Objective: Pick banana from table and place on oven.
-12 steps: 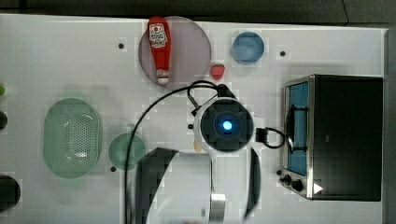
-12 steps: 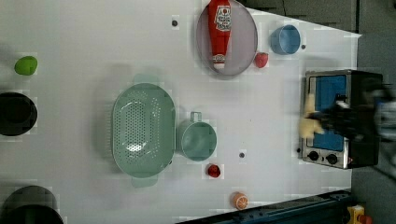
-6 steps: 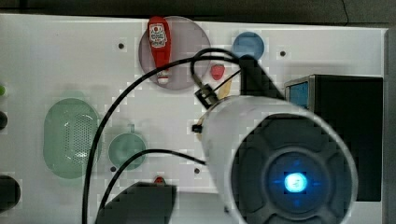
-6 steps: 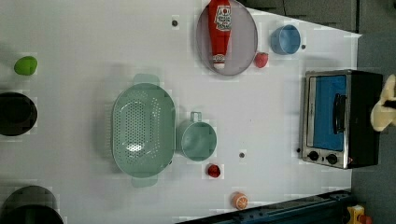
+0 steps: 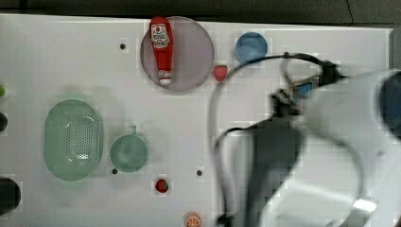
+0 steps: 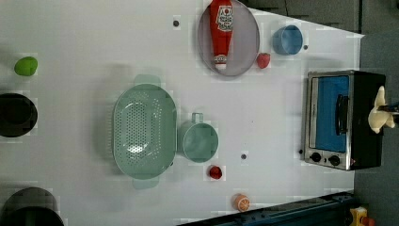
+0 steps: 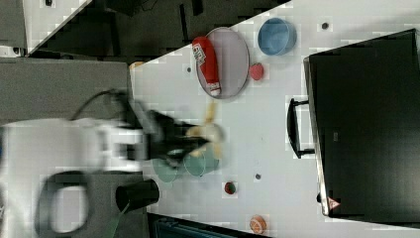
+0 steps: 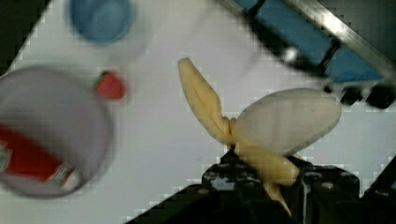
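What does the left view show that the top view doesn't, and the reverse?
Left view: the whole oven, with the banana over its black top. Top view: the arm's white body and black cable. Both: the ketchup bottle on the grey plate, the blue bowl, the green colander and the green cup.
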Tool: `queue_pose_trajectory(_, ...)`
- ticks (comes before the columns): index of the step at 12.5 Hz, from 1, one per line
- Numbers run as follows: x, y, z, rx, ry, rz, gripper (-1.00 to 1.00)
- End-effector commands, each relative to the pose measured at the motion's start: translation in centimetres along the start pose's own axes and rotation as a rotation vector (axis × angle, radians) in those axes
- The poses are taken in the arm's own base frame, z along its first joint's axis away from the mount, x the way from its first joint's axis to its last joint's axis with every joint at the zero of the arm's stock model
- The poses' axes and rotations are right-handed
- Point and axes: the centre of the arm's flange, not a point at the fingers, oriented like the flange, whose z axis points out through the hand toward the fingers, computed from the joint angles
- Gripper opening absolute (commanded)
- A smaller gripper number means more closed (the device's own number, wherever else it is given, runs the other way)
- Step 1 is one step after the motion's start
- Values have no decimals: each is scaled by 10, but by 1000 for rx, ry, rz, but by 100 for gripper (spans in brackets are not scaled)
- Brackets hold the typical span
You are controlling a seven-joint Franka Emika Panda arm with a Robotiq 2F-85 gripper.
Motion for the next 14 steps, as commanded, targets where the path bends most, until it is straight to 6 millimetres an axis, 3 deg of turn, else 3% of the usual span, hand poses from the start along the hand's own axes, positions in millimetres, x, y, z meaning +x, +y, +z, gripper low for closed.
queue_pose_trajectory(1, 75, 92, 5, 13, 49, -115, -62)
queue_pose_trajectory(4, 119, 131, 31, -26, 112, -253, -62)
queue_pose_trajectory(7, 131, 131, 48, -56, 124, -311, -55)
queue_pose_trajectory(14, 128, 119, 46, -53, 132, -330, 98)
